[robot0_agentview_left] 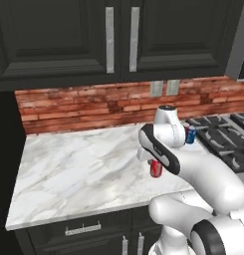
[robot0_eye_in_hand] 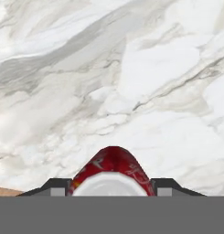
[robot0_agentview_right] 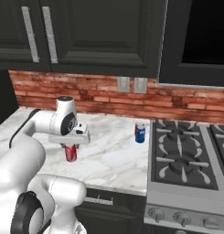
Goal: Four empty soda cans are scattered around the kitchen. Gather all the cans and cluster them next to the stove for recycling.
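My gripper [robot0_agentview_right: 70,145] points straight down over the white marble counter [robot0_agentview_right: 109,160], shut on a red soda can [robot0_agentview_right: 71,153] held upright; whether the can's base touches the marble I cannot tell. In the left base view the same red can [robot0_agentview_left: 156,169] peeks out below my forearm. The hand view shows its red side and silver top [robot0_eye_in_hand: 112,172] between the two dark fingertips [robot0_eye_in_hand: 57,186]. A blue soda can [robot0_agentview_right: 140,133] with a white band stands upright on the counter right beside the stove [robot0_agentview_right: 186,160], to the right of the held can; it also shows as the blue can [robot0_agentview_left: 190,134].
Dark upper cabinets [robot0_agentview_left: 108,35] hang over the counter, with a red brick backsplash [robot0_agentview_right: 86,93] and two wall outlets [robot0_agentview_right: 131,84] behind. The counter's front edge [robot0_agentview_left: 83,214] runs above dark drawers. Black burner grates [robot0_agentview_left: 223,134] lie to the right.
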